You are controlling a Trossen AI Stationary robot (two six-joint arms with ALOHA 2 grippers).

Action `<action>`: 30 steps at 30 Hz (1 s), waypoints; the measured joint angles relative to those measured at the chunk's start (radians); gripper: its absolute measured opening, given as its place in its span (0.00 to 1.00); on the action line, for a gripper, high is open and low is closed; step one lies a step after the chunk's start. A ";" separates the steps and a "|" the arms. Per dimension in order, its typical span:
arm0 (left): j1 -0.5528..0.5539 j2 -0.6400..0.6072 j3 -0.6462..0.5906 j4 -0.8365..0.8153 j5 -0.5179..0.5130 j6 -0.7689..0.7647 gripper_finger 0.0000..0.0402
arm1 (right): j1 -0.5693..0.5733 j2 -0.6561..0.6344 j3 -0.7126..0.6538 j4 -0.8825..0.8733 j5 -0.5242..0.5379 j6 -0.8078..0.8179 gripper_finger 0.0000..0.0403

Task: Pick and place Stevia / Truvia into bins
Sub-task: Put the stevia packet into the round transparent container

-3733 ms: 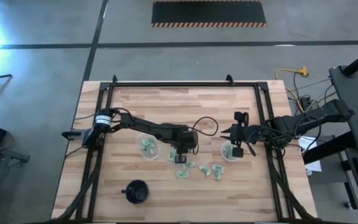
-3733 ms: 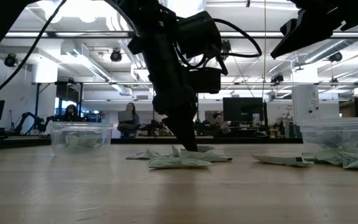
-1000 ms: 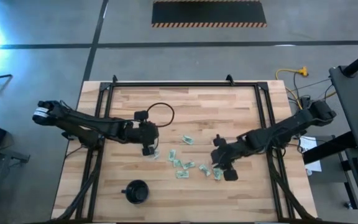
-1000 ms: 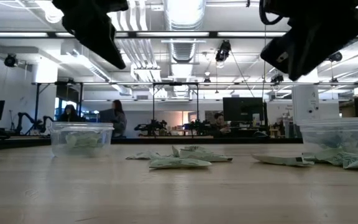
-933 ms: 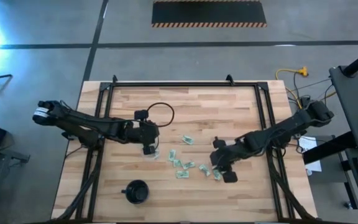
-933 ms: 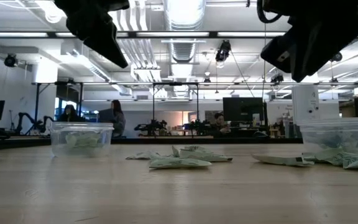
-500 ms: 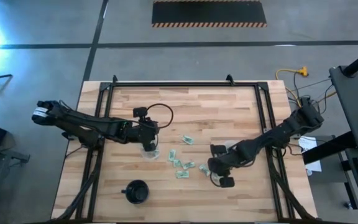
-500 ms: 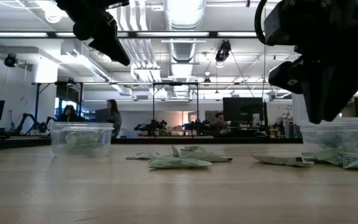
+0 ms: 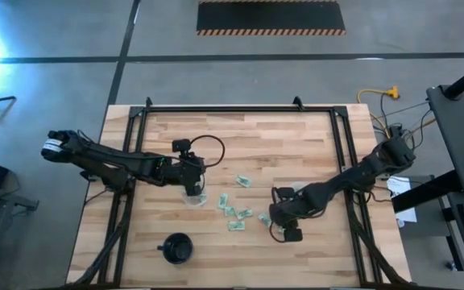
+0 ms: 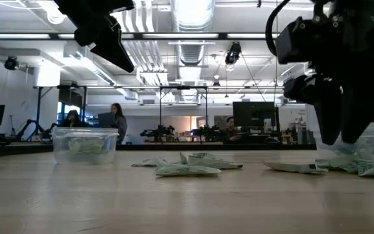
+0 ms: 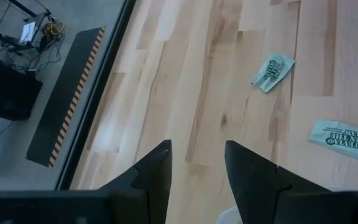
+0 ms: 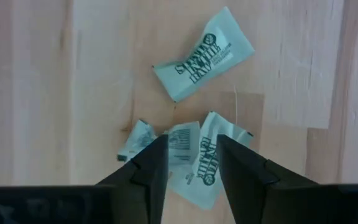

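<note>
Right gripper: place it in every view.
High: right gripper right of the table's centre, at the arm's end.
Low: right side, pointing down over packets.
Right wrist: bottom edge, open above the packets.
Left wrist: not in it.
Landmark: the packets beneath it.

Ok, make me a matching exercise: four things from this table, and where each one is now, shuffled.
Things:
1. left gripper
2. right gripper
3. black cup
4. left bin

Places:
A. alone near the table's front edge, left of centre
B. down over the loose packets on the right
C. on the table, packets inside, under the left arm
D. raised above the left bin

Pairs: 1-D, 2-B, 3-A, 4-C
</note>
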 joint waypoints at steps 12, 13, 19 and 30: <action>0.000 0.000 -0.014 0.000 0.000 -0.004 0.33 | -0.011 0.021 -0.002 -0.008 0.000 -0.003 0.36; 0.000 0.000 -0.014 0.000 0.001 -0.004 0.33 | -0.010 0.023 -0.002 -0.007 -0.001 -0.003 0.36; 0.000 0.000 -0.014 0.001 0.001 -0.007 0.33 | -0.010 0.067 -0.002 -0.008 -0.005 -0.010 0.34; 0.000 0.000 -0.014 0.000 0.001 -0.007 0.33 | -0.009 0.076 -0.002 -0.009 -0.011 -0.008 0.31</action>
